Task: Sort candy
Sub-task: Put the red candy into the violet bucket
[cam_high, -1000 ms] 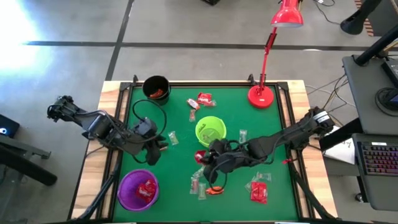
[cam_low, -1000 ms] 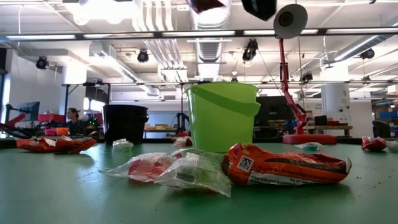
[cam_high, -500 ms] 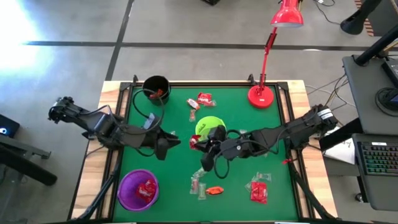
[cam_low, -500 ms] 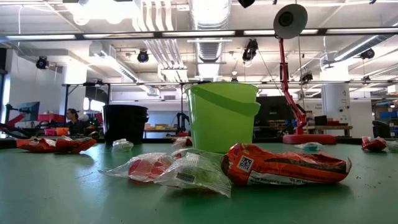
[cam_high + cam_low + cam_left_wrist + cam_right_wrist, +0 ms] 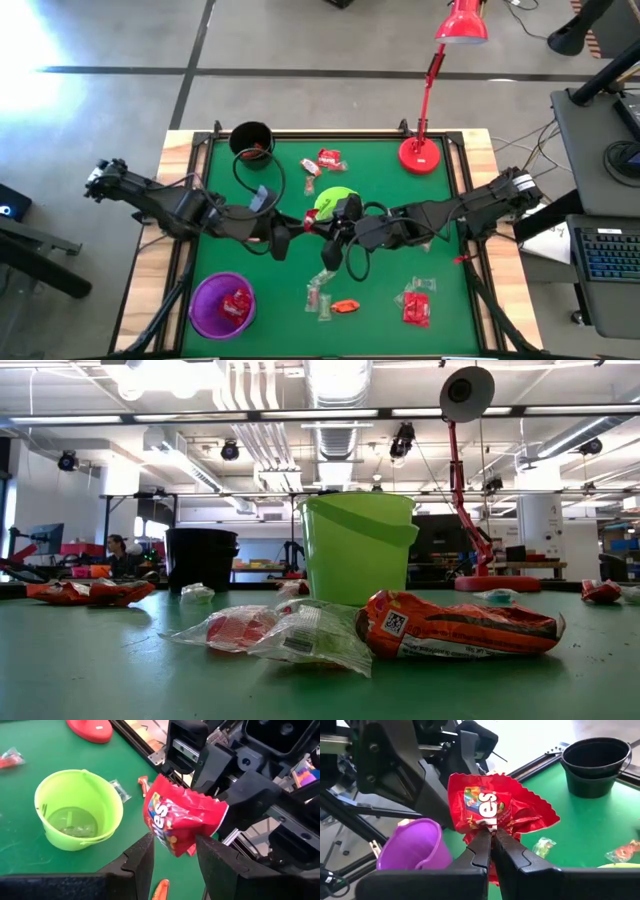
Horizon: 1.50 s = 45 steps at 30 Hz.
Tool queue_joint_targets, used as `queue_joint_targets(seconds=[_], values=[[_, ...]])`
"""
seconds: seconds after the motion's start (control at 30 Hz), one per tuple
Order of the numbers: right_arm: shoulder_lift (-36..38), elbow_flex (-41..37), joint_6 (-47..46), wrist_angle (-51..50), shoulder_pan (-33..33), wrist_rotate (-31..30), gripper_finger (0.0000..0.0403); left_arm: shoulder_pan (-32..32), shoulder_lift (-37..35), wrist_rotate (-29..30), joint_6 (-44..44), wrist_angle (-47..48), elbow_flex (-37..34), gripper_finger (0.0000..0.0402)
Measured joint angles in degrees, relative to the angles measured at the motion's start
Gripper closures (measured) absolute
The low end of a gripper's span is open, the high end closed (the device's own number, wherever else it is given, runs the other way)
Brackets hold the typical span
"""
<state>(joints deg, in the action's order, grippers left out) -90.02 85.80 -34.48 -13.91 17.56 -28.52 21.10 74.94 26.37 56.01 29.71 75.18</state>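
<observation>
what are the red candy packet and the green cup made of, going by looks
The red candy packet, pinched in the right gripper, looks like thin glossy plastic film: it crinkles, catches light and has a zigzag sealed edge. The green cup looks like smooth moulded plastic, slightly translucent, with an even rim and a soft sheen. Neither can be confirmed by look alone.
</observation>
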Motion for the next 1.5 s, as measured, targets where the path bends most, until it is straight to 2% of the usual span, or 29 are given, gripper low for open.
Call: queue_joint_targets(seconds=[0.2,0.63,0.8,0.93,1.2,1.33,1.5], values=[[-0.1,0.1,-1.8,-4.4,-0.2,-0.2,0.0394,0.0,-0.8,-0.4,-0.8,-0.7,0.0,0.0271],[-0.1,0.1,-1.9,-4.3,-1.1,-0.1,0.0394,-3.0,-0.3,-0.4,-1.6,-1.2,0.0,0.0271],[-0.1,0.1,-1.9,-4.2,-1.1,-0.1,0.0394,-4.6,0.3,-2.3,-2.5,-1.2,0.0,0.0271],[-0.1,0.1,-1.9,-4.2,-1.1,0.0,0.0394,-6.0,1.5,-6.2,-2.7,-1.3,0.0,0.0271],[-0.1,0.0,-1.9,-4.5,-1.1,-0.1,0.0394,-6.8,2.7,-6.0,-7.8,-2.0,0.0,0.0272],[-0.1,0.0,-1.9,-4.2,-1.1,-0.1,0.0394,-6.8,2.3,-5.9,-9.6,-2.0,0.0,0.0289],[-0.1,0.0,-2.0,-4.1,-1.1,0.0,0.0394,-6.8,2.2,-5.9,-12.4,-1.9,0.0,0.0332]])
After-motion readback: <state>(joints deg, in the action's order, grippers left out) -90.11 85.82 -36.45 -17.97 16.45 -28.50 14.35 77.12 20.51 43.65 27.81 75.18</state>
